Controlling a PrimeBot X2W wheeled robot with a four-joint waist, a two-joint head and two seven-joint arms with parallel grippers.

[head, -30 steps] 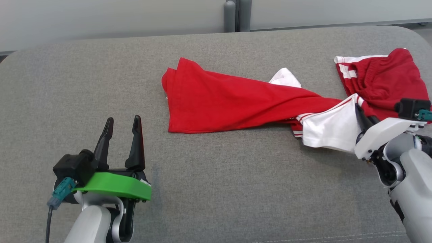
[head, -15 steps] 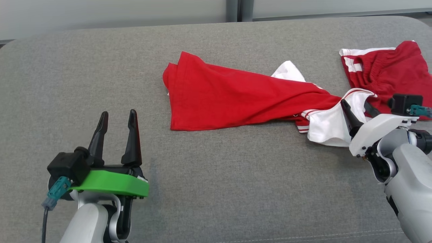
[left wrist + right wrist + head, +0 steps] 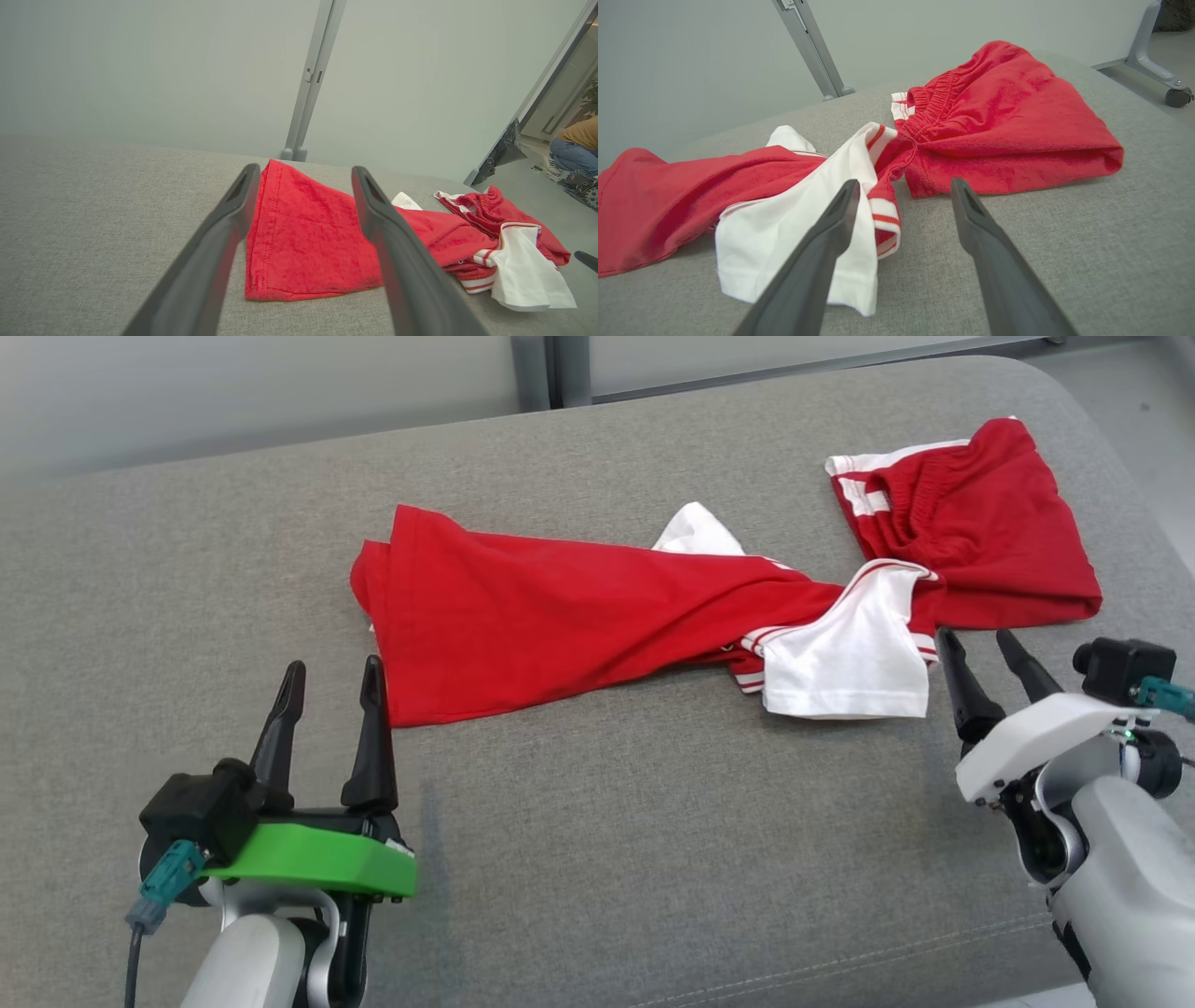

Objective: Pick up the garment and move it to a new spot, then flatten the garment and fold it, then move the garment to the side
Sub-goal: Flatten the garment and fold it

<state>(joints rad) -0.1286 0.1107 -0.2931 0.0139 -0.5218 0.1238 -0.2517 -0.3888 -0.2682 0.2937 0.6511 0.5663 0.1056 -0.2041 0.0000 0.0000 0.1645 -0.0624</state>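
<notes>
Red-and-white garment (image 3: 560,616) is lying twisted across the far half of the grey fabric desk (image 3: 607,859), running left to right. Its flat red hem end is sitting toward the middle-left, and a separate pair of folded red shorts (image 3: 980,551) (gathered band showing in the right wrist view (image 3: 934,93)) is lying close to the desk's rounded far-right corner. A white sleeve (image 3: 850,653) is spilling forward at the twist.

Left gripper (image 3: 335,663) is hovering at the near left, fingers standing apart with nothing between them, and the tips are pointing at the garment's near-left hem corner (image 3: 261,291), close but not touching.

Right gripper (image 3: 974,635) is sitting at the near right, fingers spread wide and empty, with the tips just beside the sleeve's right edge and just below the red shorts.

Bare desk is stretching open along the whole near side between the two arms, and also far left of the hem. A pale wall with a grey post (image 3: 537,369) is running just beyond the far edge. A person (image 3: 577,144) is crouching on the floor well off to the right.
</notes>
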